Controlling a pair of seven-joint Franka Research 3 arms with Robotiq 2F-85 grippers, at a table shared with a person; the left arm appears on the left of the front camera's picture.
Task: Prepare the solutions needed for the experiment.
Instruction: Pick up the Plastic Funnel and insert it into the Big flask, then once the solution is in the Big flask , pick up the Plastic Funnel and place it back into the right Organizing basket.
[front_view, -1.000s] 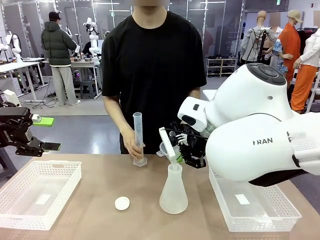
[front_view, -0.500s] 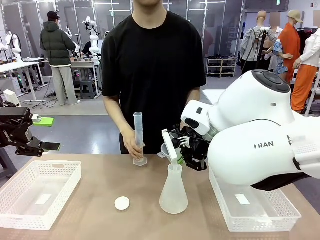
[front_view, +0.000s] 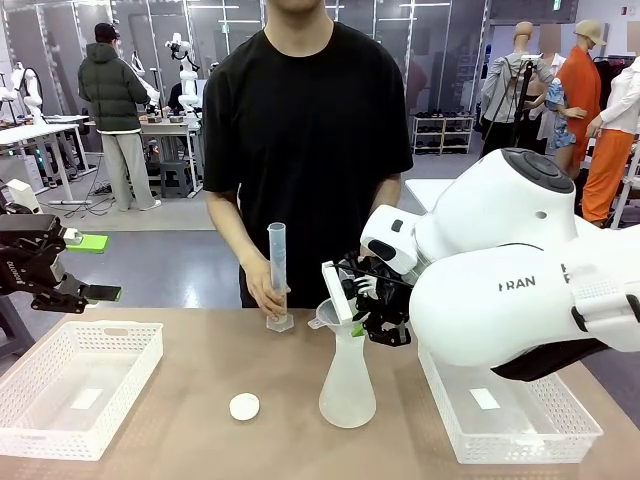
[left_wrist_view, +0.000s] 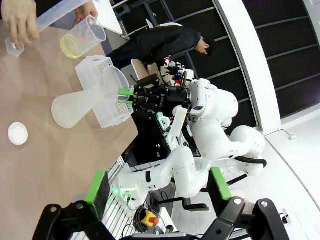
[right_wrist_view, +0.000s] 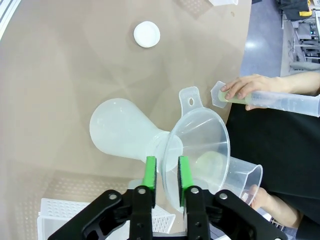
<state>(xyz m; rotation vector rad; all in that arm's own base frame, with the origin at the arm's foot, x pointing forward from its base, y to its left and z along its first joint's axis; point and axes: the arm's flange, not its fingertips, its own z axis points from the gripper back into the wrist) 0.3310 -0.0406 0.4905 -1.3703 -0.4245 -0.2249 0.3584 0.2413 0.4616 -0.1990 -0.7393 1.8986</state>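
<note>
- Solutions show as pale yellow liquid in the clear beaker that the person holds up at the table's far side. The foot of the graduated cylinder looks tinted too.
- The person's hand steadies that cylinder upright on the table.
- Conical flask stands upright mid-table, with the funnel seated in its neck. Through the frosted wall I cannot tell whether any liquid is in it yet.
- Right gripper straddles the funnel's rim, pads slightly apart and not visibly pinching the thin wall, so it reads as released.
- Left gripper hangs spread wide and empty, well off to the side.
- Step in hand, as I judge it, is fitting the funnel, ahead of pouring.
- Next move calls for drawing the right fingers straight back off the rim without tipping the funnel or nudging the flask. That would leave the mouth free for the person's pour.
</note>
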